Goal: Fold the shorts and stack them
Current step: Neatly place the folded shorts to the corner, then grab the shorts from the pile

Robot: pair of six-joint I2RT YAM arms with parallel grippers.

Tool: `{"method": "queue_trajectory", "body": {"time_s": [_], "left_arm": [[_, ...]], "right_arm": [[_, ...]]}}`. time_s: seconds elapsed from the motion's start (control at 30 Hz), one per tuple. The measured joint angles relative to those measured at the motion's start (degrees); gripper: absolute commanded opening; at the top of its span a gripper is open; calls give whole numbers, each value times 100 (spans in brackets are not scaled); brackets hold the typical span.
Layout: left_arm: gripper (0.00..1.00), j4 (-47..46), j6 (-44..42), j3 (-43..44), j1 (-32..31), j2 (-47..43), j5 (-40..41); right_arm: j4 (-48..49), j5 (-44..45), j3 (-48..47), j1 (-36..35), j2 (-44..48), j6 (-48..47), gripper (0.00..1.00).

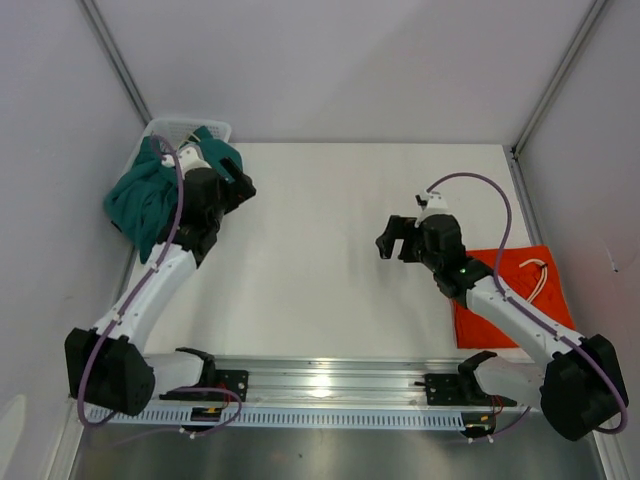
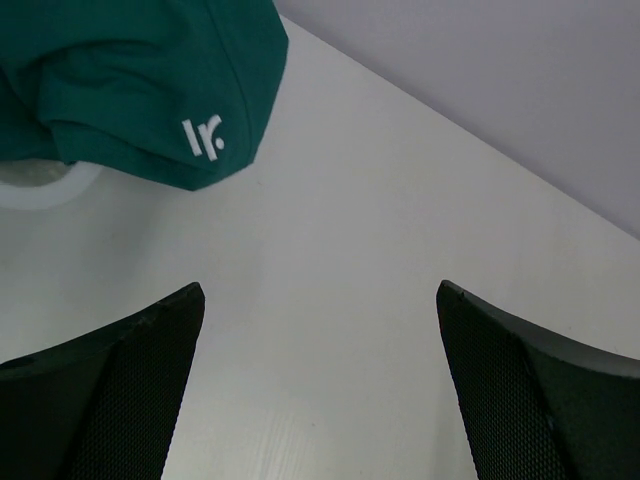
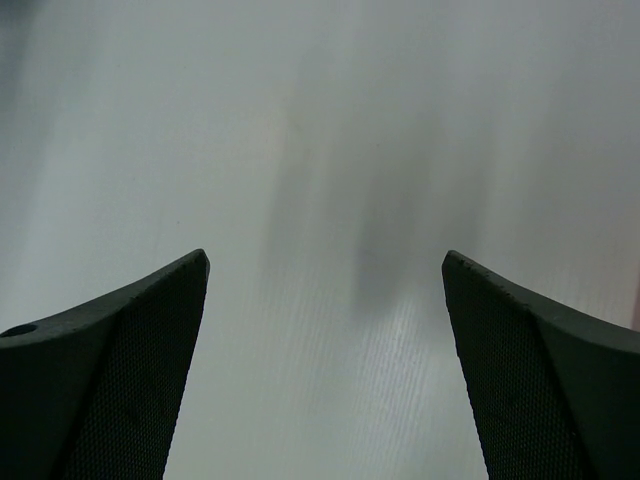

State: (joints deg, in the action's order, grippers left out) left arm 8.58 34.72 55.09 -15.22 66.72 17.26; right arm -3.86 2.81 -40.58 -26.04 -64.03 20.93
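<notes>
Both pincers gape wide and hold nothing, over bare tabletop (image 1: 330, 230).
The left pincer (image 2: 320, 300) hangs just beside the teal shorts (image 2: 130, 70), which lie bunched ahead-left of its fingers, logo hem towards it (no clear long axis), draped over the white basket (image 1: 185, 127). The orange shorts (image 1: 555, 285) lie flat behind and right of the right pincer (image 1: 397, 240), partly hidden under its arm, drawstring on the far side.
</notes>
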Motion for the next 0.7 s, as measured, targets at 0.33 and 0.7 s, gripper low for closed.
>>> {"method": "queue_trajectory", "body": {"time_s": [0.33, 0.7], "left_arm": [[99, 813, 122, 2190, 949, 2426, -111], [99, 1401, 372, 4035, 1419, 4468, -116]], "right_arm": [[1095, 533, 459, -675, -306, -26, 99], [1572, 619, 723, -776, -588, -24, 99]]}}
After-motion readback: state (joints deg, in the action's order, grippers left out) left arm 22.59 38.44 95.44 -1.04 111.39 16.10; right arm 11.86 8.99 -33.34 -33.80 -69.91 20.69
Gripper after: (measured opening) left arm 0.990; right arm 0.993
